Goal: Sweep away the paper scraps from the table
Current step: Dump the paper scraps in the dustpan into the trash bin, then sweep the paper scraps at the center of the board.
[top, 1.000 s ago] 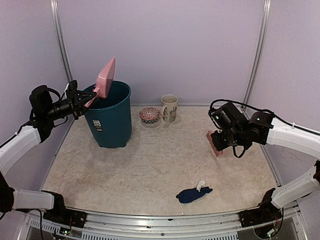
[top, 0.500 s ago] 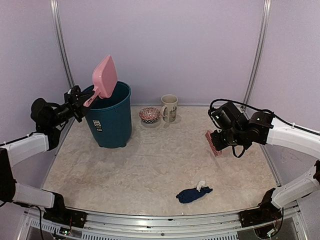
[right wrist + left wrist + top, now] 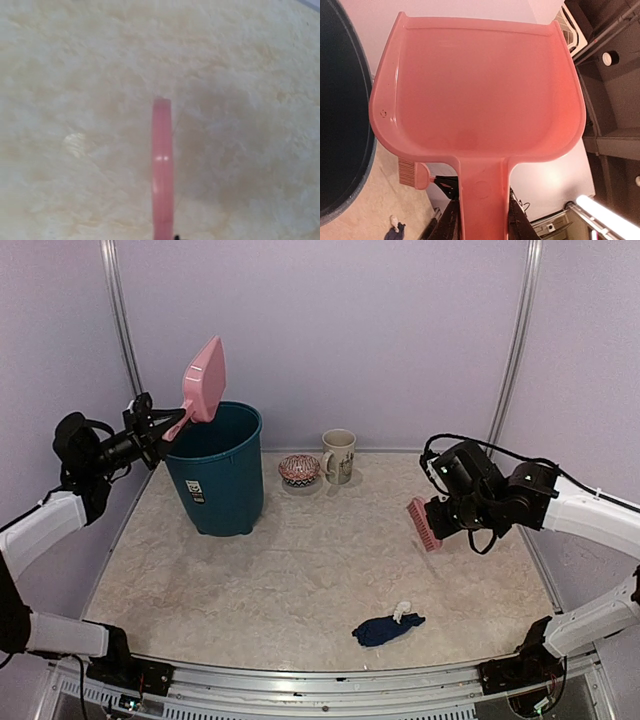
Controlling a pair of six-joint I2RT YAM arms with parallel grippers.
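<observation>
Top external shows the table (image 3: 300,570) mottled beige, stone-like

Pale lilac walls (image 3: 320,330) close in the beige, stone-patterned counter (image 3: 300,570) on three sides. Slim metal posts (image 3: 120,320) stand at the two back corners. The light on the counter is even and soft. Seen from the left wrist, a bright tube light (image 3: 607,217) glows below dark beams (image 3: 612,142).

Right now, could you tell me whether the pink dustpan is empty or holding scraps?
Empty. The left wrist view shows the dustpan bare inside, nothing in it, held steeply above the teal bin.
</observation>
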